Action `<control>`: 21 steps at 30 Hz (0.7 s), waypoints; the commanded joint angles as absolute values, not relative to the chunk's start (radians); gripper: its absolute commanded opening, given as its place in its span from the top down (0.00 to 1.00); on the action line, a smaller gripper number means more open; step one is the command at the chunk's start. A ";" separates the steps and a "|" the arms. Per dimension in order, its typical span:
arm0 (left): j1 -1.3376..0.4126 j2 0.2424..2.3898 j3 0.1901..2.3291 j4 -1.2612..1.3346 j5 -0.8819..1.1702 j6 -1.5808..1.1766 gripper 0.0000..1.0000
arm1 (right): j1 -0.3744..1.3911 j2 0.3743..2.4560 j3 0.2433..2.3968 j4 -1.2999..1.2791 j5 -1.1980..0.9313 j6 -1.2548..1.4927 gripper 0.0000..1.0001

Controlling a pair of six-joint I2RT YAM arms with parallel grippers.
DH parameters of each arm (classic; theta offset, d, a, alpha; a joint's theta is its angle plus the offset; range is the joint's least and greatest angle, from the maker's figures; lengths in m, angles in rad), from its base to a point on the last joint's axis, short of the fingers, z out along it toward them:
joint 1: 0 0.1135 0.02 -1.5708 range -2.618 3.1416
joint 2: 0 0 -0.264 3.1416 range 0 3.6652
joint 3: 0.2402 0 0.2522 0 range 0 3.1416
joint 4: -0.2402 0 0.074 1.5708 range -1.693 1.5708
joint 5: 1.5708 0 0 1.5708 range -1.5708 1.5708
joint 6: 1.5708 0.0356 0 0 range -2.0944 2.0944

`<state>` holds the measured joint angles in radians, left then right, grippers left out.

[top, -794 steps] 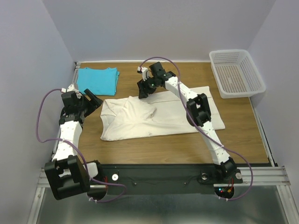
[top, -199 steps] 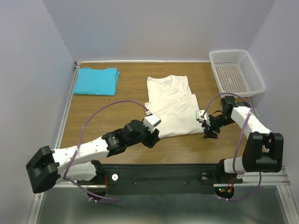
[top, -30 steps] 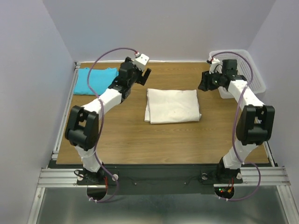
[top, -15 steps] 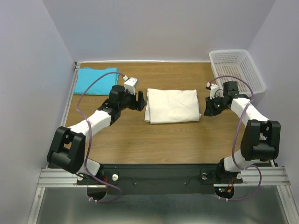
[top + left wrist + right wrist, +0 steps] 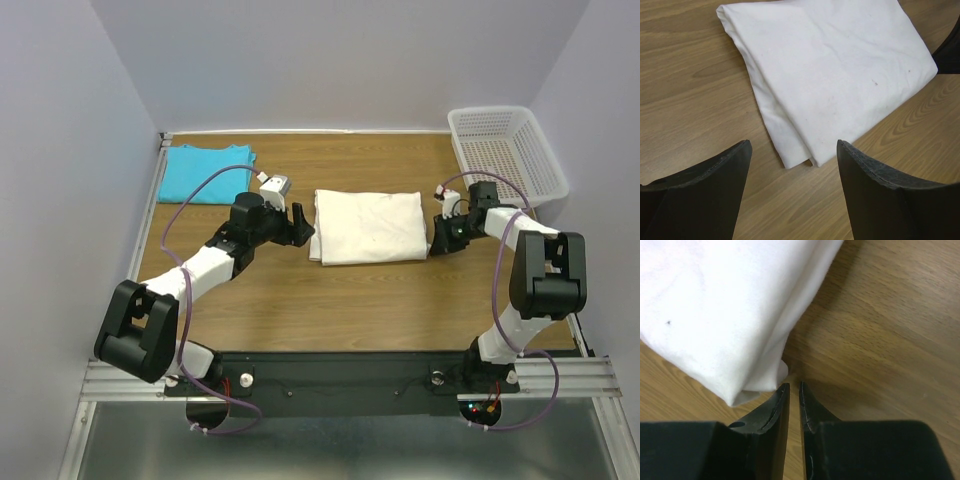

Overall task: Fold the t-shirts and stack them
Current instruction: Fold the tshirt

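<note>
**Position.** The cream t-shirt (image 5: 368, 226) lies folded into a flat rectangle at mid tabletop (image 5: 300, 300). Its long axis runs left to right, directly between the two arms. The left pincer (image 5: 300, 225) stands just beside its left short edge and the right pincer (image 5: 438, 240) just beside its right near corner. The turquoise t-shirt (image 5: 205, 172) lies flat in the far left corner, well apart from the cream one and nearer the left arm. A white perforated basket (image 5: 505, 155) stands at the far right.

**Pincers.** The left pincer is released. In the wrist view its fingers (image 5: 715, 190) stand wide, and the cream shirt's layered corner points into the gap. The right pincer is all but clenched, with only a thin slit showing. The cloth corner meets its fingertips (image 5: 771, 415), but no fabric is between them.

**Materials.** The cream shirt is soft matte cotton in several plies, with rounded fold edges and a few small dark specks. The tabletop is smooth wood grain.

**Judgement.** Each arm is nearest its own end of the cream shirt, which suits a two-ended lift toward the turquoise shirt. The limp plies may slip apart.
</note>
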<state>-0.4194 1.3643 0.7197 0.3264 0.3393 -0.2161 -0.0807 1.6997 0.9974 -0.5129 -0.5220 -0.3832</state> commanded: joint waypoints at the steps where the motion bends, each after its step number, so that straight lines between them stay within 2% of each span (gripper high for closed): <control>1: -0.422 1.338 0.713 0.370 0.354 -0.230 0.20 | -0.086 1.683 0.997 -0.480 -0.624 -0.414 0.81; 12: -0.422 1.347 0.710 0.379 0.367 -0.239 0.20 | -0.078 1.713 1.038 -0.713 -0.761 -0.641 0.80; 17: -0.422 1.321 0.712 0.351 0.361 -0.222 0.20 | -0.089 1.597 1.022 -0.718 -0.493 -0.603 0.79; 20: -0.420 1.309 0.710 0.333 0.350 -0.215 0.20 | -0.106 1.497 1.035 -0.709 -0.419 -0.531 0.72; 21: -0.422 1.305 0.710 0.328 0.350 -0.215 0.20 | -0.106 1.476 1.037 -0.709 -0.419 -0.519 0.66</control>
